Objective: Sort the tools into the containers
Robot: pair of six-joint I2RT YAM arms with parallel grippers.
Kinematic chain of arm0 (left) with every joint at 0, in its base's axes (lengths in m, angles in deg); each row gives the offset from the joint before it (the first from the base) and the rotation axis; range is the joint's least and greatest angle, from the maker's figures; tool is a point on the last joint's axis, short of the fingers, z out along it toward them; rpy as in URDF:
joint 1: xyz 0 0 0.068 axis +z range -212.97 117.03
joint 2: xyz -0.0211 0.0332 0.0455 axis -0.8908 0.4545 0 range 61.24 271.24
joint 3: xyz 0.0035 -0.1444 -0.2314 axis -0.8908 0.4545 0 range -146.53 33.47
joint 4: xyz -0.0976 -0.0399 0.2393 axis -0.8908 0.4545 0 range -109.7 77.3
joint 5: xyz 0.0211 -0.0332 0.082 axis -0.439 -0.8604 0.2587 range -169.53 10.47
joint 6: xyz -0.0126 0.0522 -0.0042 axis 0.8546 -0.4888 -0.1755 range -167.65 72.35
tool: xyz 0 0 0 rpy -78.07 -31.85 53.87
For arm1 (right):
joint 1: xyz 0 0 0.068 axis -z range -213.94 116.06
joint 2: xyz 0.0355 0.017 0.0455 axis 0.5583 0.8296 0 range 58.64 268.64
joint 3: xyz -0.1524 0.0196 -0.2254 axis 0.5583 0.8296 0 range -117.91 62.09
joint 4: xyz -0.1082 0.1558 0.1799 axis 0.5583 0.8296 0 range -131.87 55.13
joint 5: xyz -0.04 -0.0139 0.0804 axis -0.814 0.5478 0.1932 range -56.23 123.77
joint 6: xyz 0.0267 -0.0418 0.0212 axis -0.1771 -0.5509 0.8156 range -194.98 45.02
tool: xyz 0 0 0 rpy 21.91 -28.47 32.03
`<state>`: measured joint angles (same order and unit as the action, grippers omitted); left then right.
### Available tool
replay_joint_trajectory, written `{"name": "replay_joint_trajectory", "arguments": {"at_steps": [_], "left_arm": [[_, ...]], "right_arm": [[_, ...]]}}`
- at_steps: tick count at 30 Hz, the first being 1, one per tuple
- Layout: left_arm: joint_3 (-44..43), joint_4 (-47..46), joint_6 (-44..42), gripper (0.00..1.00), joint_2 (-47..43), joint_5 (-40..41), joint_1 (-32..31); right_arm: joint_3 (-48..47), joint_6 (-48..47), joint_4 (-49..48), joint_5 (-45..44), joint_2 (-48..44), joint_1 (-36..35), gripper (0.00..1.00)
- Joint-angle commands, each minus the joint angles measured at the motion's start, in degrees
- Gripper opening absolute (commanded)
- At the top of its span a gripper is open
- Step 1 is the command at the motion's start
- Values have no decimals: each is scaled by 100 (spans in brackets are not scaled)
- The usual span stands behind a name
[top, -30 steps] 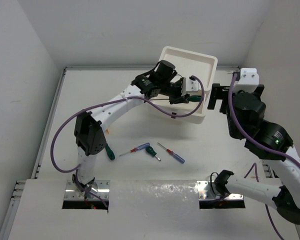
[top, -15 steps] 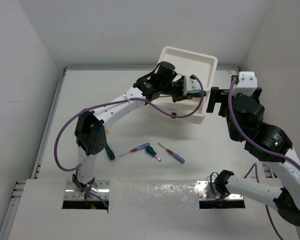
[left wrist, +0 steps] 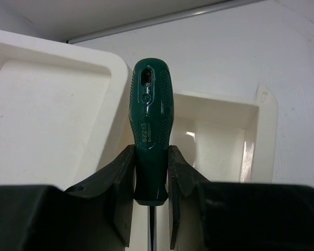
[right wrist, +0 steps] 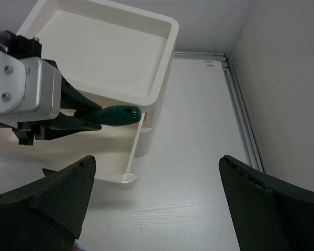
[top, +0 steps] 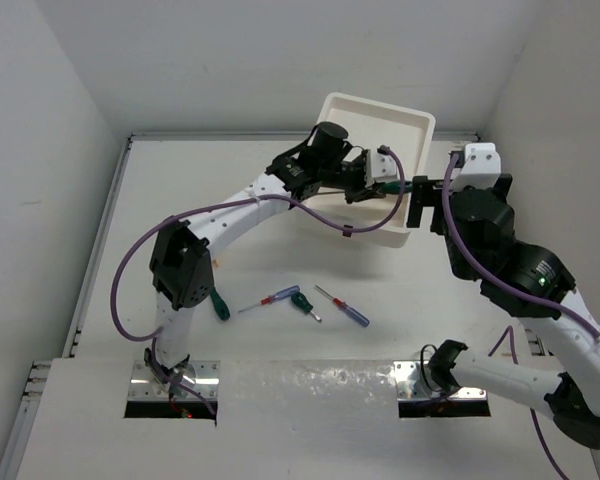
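– Green, red and blue plastic: what lies nearest on the desk?

– Four loose tools, all well to the near side of the drawer unit. The green screwdriver lies farthest to the left. The red screwdriver lies right beside a second green screwdriver, and the blue screwdriver is just beside those, most nearly below the unit.

– And the right gripper?

– Spread wide with nothing between its fingers. It hangs just off the unit's right side, facing past it to the back of the desk.

– The left gripper?

– Pinching the held screwdriver by the lower part of its dark green handle. The thin shaft runs back between the fingers. The handle's rounded end pokes out past the unit's near right corner.

– Over what?

– A drawer slid out of the unit on that side. The handle looks to be above it, clear of its floor.

– Which drawer of the stack?

– I cannot tell. The unit is white, with a recessed top.
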<state>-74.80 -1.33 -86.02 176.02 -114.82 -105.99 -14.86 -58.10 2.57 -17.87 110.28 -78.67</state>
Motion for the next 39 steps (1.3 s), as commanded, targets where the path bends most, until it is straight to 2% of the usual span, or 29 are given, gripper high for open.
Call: {"name": "replay_joint_trajectory", "arguments": {"at_steps": [1, 4, 7, 11, 13, 20, 21, 22, 23, 25, 29, 33, 37, 38, 39], "left_arm": [[-220, -772, 766, 0, 79, -294, 40], [-572, -1246, 1294, 0, 176, -181, 40], [-564, -1222, 1315, 0, 185, -101, 75], [-257, -985, 1051, 0, 141, -127, 250], [-169, -696, 631, 0, 97, -67, 365], [-204, 193, -197, 0, 18, 136, 400], [-203, 211, -223, 7, 9, 154, 409], [-177, 202, -224, 39, 9, 171, 409], [-186, 185, -224, 54, 0, 180, 409], [-282, 80, -40, 72, -8, 171, 409], [-686, -114, 452, 79, -35, 13, 435], [-1160, -272, 1066, 79, -70, -153, 523], [-1398, -176, 1279, 77, -140, -294, 629], [-1407, -132, 1271, 77, -175, -277, 655], [-1408, -62, 1271, 77, -184, -225, 672]], "right_arm": [[-154, -45, -41, 92, 83, -9, 99], [-119, -19, -32, 92, 40, -9, 99], [-101, 16, 11, 58, 13, -1, 99], [-66, -1, -15, 22, -48, -9, 99], [-75, -27, -32, 13, -57, -9, 99], [-110, -141, -111, 40, 48, -1, 99], [-127, -176, -129, 83, 109, -1, 99], [-145, -194, -129, 110, 153, -1, 99], [-180, -220, -129, 145, 188, -9, 99], [-268, -265, -103, 233, 285, -1, 99], [-417, -300, -76, 294, 356, -9, 99], [-409, -291, -59, 338, 312, -9, 99], [-391, -361, -15, 382, 321, -9, 99], [-365, -405, -6, 443, 373, -1, 96], [-339, -466, 11, 444, 426, -9, 84]]}}
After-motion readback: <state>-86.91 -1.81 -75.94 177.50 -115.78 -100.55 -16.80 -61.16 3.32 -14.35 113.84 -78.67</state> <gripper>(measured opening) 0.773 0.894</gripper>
